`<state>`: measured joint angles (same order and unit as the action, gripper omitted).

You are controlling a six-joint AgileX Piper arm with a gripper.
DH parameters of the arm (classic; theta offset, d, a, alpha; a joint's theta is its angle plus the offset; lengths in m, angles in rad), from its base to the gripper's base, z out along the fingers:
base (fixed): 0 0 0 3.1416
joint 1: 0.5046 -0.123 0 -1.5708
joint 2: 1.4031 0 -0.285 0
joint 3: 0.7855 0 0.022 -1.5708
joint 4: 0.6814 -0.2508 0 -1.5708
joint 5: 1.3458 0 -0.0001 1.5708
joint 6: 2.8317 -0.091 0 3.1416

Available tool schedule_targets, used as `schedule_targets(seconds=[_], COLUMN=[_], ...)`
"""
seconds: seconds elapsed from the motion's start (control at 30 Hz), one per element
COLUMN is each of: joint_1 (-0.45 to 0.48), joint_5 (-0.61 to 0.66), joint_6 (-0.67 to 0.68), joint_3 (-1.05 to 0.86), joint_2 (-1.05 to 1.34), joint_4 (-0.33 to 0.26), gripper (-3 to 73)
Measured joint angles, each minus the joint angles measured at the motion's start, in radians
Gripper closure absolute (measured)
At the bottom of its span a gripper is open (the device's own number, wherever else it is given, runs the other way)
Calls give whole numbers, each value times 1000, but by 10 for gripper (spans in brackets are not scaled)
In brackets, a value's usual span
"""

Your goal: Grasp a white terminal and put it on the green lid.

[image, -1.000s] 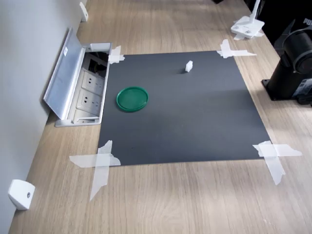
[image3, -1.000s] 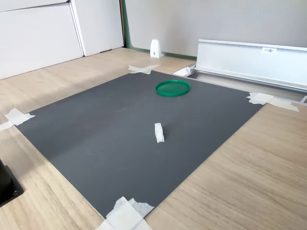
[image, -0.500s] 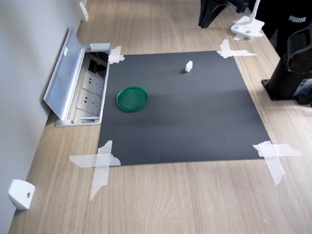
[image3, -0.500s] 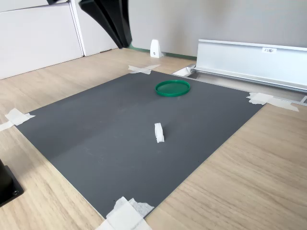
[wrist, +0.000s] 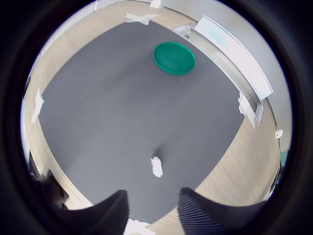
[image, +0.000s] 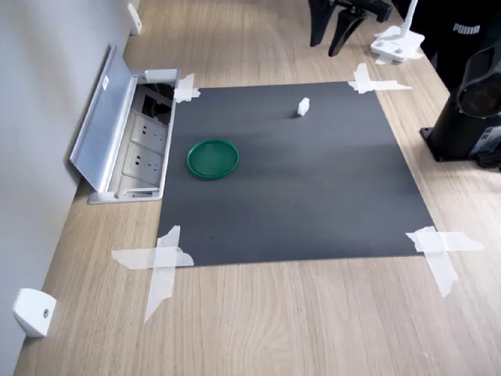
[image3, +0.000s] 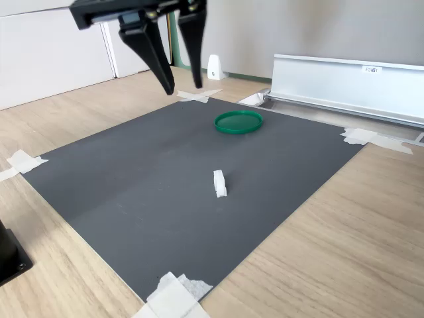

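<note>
The white terminal (image: 302,106) is a tiny block standing on the dark mat (image: 313,188), apart from everything else. It also shows in the second exterior view (image3: 219,183) and the wrist view (wrist: 156,166). The green lid (image: 212,158) lies flat on the mat toward the first exterior view's left, and is seen too in the second exterior view (image3: 238,121) and the wrist view (wrist: 174,58). My gripper (image: 324,49) hangs open in the air, well above the mat and clear of the terminal, with nothing between its fingers (image3: 184,88). Both black fingers (wrist: 115,215) frame the terminal in the wrist view.
An open floor socket box with a raised aluminium flap (image: 117,133) borders the mat beside the lid. Tape (image: 160,262) holds the mat's corners. The black arm base (image: 470,110) stands at the first exterior view's right, a white stand (image: 398,43) behind it, a white bracket (image: 33,312) near the wall.
The gripper has come into both exterior views from above and dropped lower, its fingers open. The terminal and the lid have not moved.
</note>
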<state>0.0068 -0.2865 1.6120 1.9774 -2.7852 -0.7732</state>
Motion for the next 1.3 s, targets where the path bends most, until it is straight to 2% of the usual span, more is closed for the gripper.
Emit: schedule_targets(seconds=[0.13, 0.23, 0.57, 0.83, 1.0, 1.3], joint_1=[0, 0, -6, -116, -120, -120], joint_5=[-21, -23, -53, -82, -122, -271], joint_6=[-19, -27, -1, -68, -63, 0], joint_3=[0, 0, 1, 2, -19, -101], joint_2=[-37, -43, -53, -120, -155, -210], joint_4=[53, 65, 34, 69, 82, 109], gripper=[107, 69, 64, 64, 64, 64])
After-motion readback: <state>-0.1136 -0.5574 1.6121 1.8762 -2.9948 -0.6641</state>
